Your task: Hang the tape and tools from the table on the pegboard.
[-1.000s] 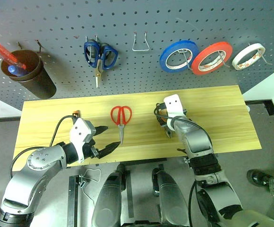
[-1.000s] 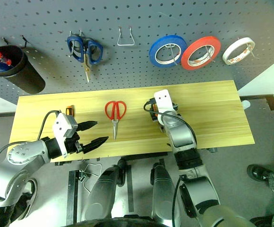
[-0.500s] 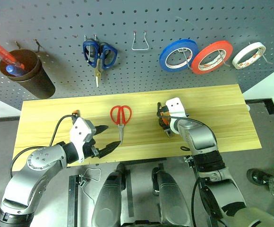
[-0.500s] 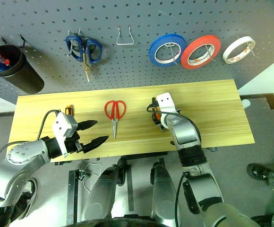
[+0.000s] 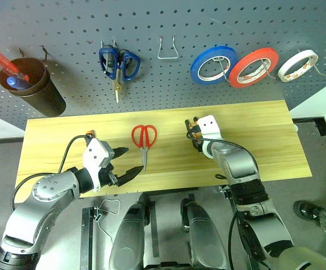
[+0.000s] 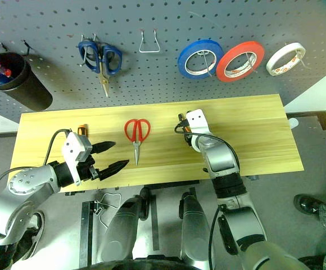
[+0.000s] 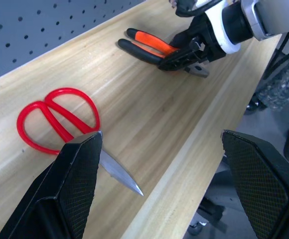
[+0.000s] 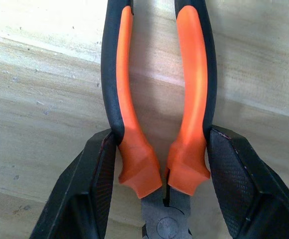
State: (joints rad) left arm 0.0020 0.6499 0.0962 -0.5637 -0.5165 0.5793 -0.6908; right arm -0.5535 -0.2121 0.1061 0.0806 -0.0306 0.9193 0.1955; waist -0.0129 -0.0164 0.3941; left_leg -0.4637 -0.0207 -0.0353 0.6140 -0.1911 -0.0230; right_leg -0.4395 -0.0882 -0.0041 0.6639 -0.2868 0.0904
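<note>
Pliers with orange-and-black handles (image 8: 134, 99) lie on the table (image 5: 253, 129) at its middle. My right gripper (image 5: 197, 144) is shut on the pliers, one black finger pressed against each handle just above the joint. Red scissors (image 5: 144, 148) lie flat to the left of them, blades toward the front edge. My left gripper (image 5: 134, 159) hovers open near the scissor tips, holding nothing. A small orange-ended screwdriver (image 5: 89, 134) peeks out behind my left wrist. The white tape (image 5: 298, 57) hangs on a hook at the right of the pegboard (image 5: 168, 84).
On the pegboard hang blue-handled scissors (image 5: 118, 63), a blue roll (image 5: 212, 64), a red-orange roll (image 5: 252, 67), an empty wire hook (image 5: 167, 49) and a brown cup (image 5: 36, 90) holding a red-handled screwdriver. A white surface (image 5: 320, 104) adjoins the table's right end.
My right gripper's fingers have closed in from wide open onto the pliers' handles. The left arm and the scissors have stayed where they were.
</note>
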